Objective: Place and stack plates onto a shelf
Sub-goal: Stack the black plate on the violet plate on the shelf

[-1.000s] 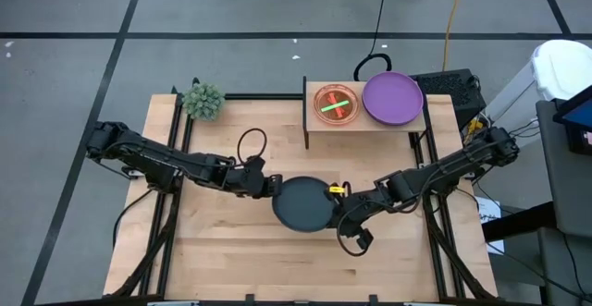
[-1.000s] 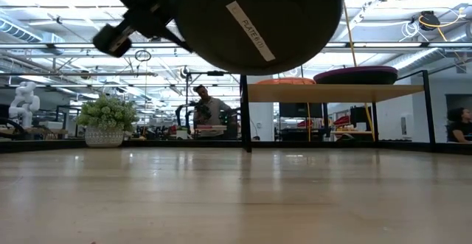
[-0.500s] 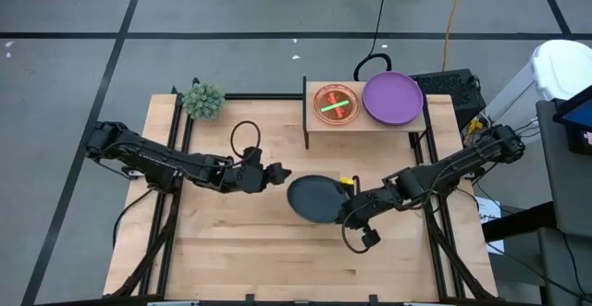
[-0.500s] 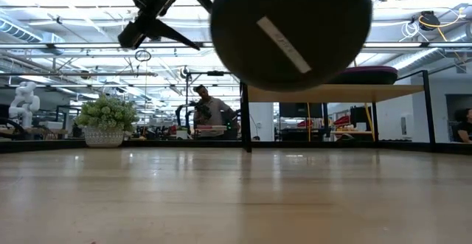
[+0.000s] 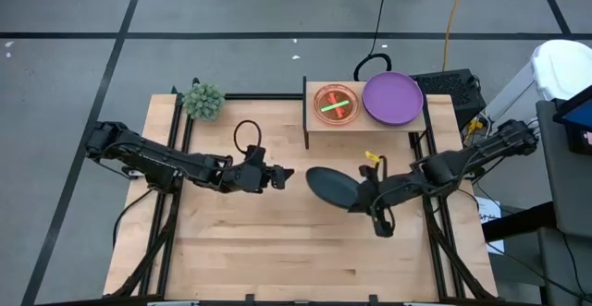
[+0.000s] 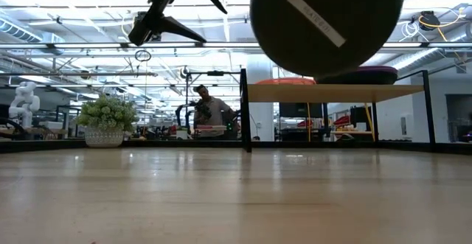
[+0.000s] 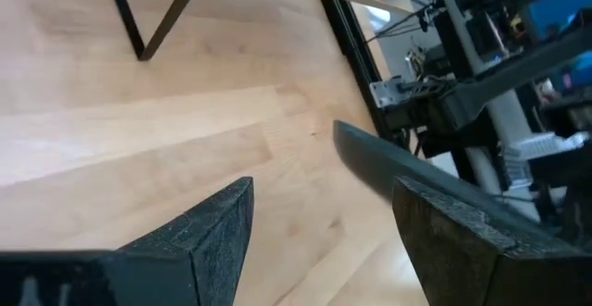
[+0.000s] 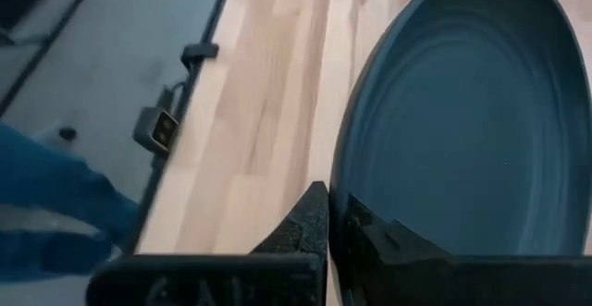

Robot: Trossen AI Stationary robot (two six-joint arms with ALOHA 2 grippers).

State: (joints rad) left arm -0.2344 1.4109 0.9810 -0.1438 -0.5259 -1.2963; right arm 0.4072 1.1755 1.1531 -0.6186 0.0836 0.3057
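1. My right claw (image 5: 363, 193) is gripping the dark teal plate (image 5: 335, 186) by its rim, fingers clenched on the edge nearest my wrist, and is carrying it in the air above the bench (image 5: 231, 250), right of centre and on the near side of the shelf (image 5: 363, 124).
2. The plate is hanging tilted rather than flat; in the low view its underside (image 6: 327, 24) is facing the camera, with a white label strip across it, and it is sitting clear of the bench top.
3. My left claw (image 5: 280, 176) is hovering released to the left of the plate, fingers spread and apart from its rim, holding nothing.
4. The shelf is standing at the far edge of the bench with a pink-red plate (image 5: 336, 103) on its left half, a neon green stick and a red one crossed inside it, and a purple plate (image 5: 392, 98) on its right half.
5. I am judging the teal plate to be light, stiff plastic with a smooth, slippery surface, so an edge pinch could let it pivot or slide.
6. A hold on the raised rim seems best, with the plate levelled before it goes down.
7. Being large, it looks better matched to the purple plate than to the smaller pink-red one.
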